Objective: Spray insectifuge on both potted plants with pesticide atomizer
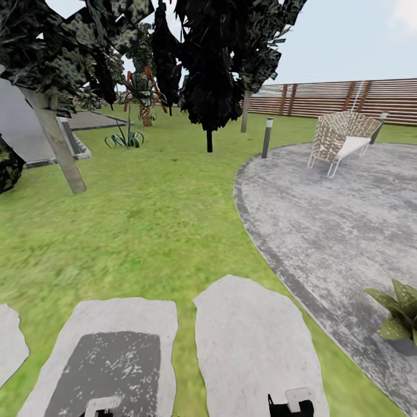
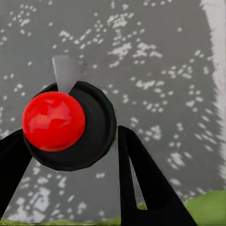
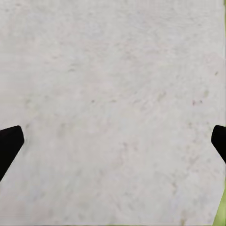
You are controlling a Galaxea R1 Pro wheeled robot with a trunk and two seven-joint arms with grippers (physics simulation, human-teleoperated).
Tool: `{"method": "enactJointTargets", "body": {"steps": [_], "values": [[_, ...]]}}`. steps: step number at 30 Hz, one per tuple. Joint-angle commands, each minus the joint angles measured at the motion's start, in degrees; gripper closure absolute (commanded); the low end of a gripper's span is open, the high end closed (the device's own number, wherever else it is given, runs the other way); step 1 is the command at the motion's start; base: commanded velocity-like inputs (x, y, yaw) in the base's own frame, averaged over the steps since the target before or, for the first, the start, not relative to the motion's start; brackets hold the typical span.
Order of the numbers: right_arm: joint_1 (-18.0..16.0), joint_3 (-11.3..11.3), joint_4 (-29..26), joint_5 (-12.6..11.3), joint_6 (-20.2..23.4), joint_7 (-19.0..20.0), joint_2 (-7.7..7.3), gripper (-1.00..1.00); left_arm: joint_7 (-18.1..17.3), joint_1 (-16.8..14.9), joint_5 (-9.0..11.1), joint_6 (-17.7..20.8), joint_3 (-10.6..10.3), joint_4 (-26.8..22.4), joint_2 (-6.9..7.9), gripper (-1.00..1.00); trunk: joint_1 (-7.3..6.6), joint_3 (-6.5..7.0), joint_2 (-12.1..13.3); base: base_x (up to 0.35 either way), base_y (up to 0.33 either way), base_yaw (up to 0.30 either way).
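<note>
The pesticide atomizer is in my left gripper. One potted plant [image 1: 398, 311], a low rosette of pointed green leaves in a small grey pot, stands on the round grey patio [image 1: 347, 231] at the lower right of the head view. My left gripper [image 2: 70, 134] is closed around the atomizer, over a shaded, dark speckled stepping stone [image 1: 110, 359]. The atomizer's red knob on a black disc [image 2: 54, 120] shows between its fingers [image 2: 150, 188]. My right gripper [image 3: 113, 141] is open wide, with nothing between its fingers, above the pale stepping stone [image 1: 249, 341]. Both arm ends peek in at the head view's bottom edge.
Green lawn [image 1: 156, 220] stretches ahead. A grey bollard lamp [image 1: 267, 138] and a wicker swing chair [image 1: 341, 139] stand by the patio, before a brown slatted fence [image 1: 347, 98]. Dark trees [image 1: 208, 69], a leaning trunk [image 1: 58, 145] and a spiky green plant [image 1: 124, 138] stand farther back.
</note>
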Motion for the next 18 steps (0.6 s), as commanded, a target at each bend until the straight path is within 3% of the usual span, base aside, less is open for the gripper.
{"method": "enactJointTargets", "body": {"steps": [1,18], "values": [[-0.02,0.55,0.03,-0.5,-0.16,-0.17,0.0,-1.0,-0.22,-0.04,0.23,-0.19,0.09,0.07,-0.01,1.0,-0.01,-0.04,-0.02,0.0,0.0,0.282],[-0.02,0.52,0.03,-0.5,-0.16,-0.17,0.0,-1.0,-0.46,-0.05,0.14,-0.19,0.09,0.07,0.0,1.0,-0.01,-0.04,-0.02,0.0,0.0,0.283]]}}
